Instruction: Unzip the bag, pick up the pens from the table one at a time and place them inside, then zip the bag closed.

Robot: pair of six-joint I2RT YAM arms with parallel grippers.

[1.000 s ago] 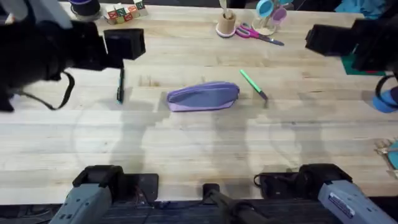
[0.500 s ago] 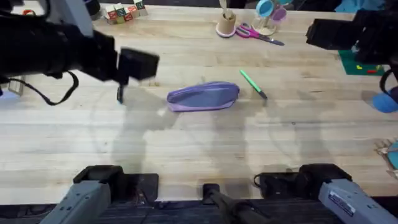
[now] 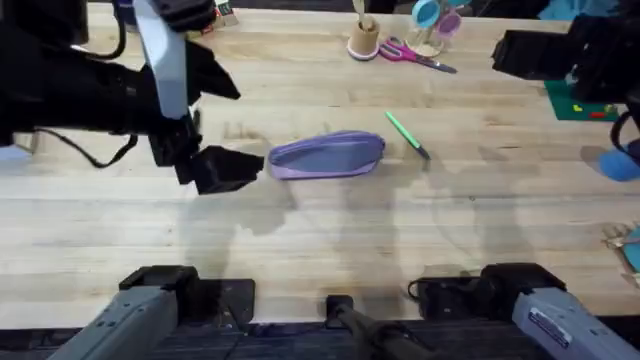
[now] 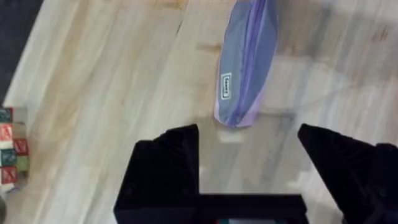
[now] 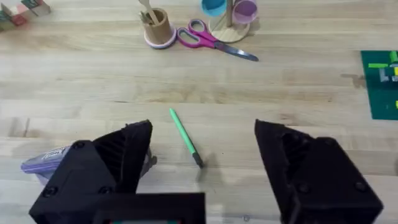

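I had the left gripper [image 4: 249,146] spread wide just short of the bag [image 3: 327,155] — a long lilac pouch, zipper along its top, lying on the table [image 3: 320,240] — its near end just ahead of my fingers.

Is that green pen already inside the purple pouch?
No, the green pen lies on the table beside the purple pouch, whose zipper looks closed.

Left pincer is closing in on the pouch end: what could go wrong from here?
1. The open left pincer sits beside the end of the lilac soft fabric pouch, which lies loose on the light wooden tabletop; a push could slide it rather than open the zipper.
2. The thin light green pen lies close beside the pouch; a shove might knock it.
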